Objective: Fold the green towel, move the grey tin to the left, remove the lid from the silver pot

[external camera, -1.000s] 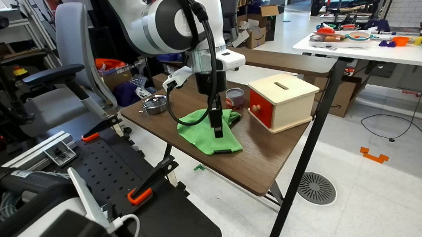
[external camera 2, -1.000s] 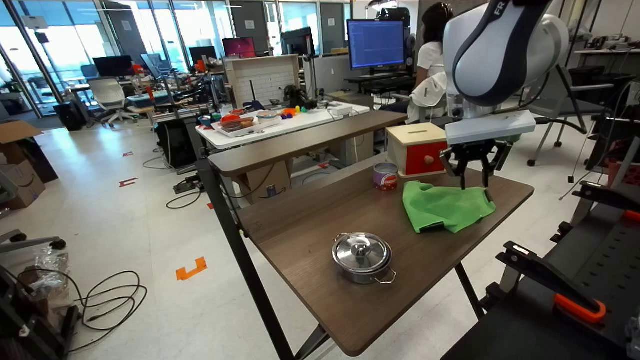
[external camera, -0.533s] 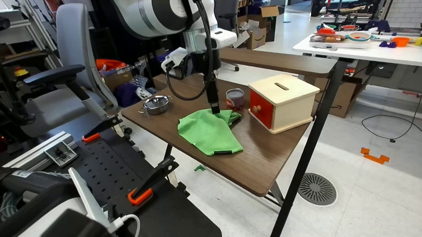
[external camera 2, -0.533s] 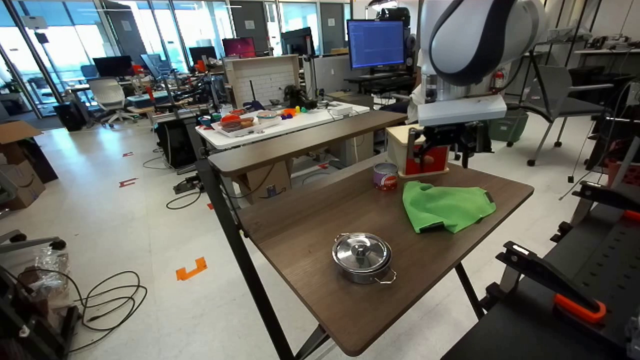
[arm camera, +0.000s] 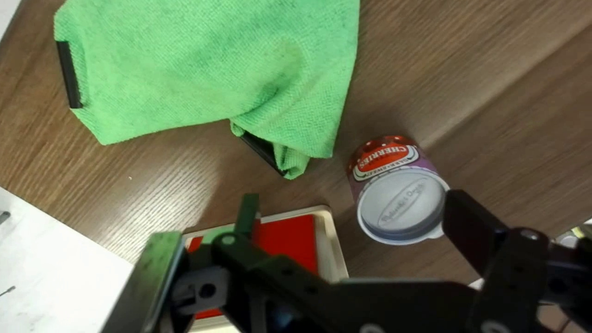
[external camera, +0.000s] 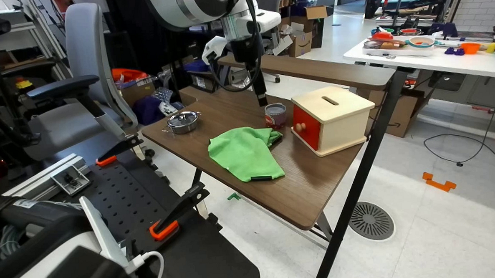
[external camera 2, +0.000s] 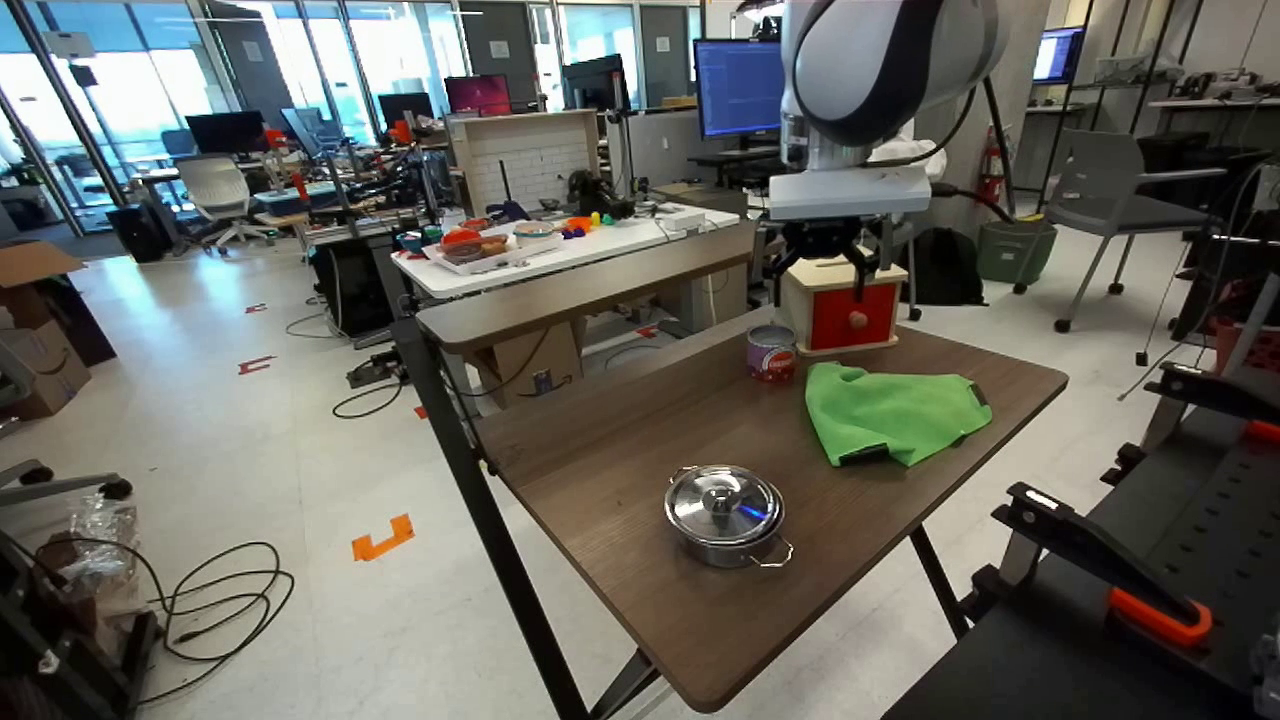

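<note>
1. The pincer is spread wide, pointing down, near the tin.
2. The tin stands upright, axis vertical, on the table, beside the wooden box.
3. The towel lies near it.

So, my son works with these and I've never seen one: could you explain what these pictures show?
The machine is a robot arm, ending in a two-fingered gripper. Two views come from cameras standing outside it, looking from different places. The wrist view is taken from the arm itself, looking down; the dark shapes along its bottom are the gripper. On the table are a towel, a tin, a pot with its lid on, and a box. The gripper is open and holds nothing.
</note>
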`<state>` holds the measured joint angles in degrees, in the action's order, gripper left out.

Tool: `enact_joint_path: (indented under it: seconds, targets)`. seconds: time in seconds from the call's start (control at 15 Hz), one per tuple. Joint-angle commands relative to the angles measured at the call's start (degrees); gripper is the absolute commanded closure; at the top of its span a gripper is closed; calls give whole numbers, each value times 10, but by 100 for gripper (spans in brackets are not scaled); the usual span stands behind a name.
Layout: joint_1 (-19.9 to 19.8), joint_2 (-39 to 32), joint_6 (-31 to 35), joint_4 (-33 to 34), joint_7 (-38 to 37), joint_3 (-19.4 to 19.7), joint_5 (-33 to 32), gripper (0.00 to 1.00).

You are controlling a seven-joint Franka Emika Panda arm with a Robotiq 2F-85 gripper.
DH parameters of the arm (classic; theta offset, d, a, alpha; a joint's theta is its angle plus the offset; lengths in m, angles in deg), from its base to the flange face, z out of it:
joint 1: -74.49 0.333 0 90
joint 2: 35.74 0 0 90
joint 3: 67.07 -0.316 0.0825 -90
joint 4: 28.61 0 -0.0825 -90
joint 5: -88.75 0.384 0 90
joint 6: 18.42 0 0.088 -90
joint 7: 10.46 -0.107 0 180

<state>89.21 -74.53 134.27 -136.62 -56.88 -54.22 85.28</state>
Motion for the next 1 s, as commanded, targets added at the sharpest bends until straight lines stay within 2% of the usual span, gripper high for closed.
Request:
enact_joint_path:
  seconds: [0.0,0.53,0.93]
  targets:
    - [-7,-45,-27,66,5,-4,-2,0]
    - [-27,-128,-76,185,16,-6,1,0]
    - [-36,-176,-72,245,20,-24,15,0]
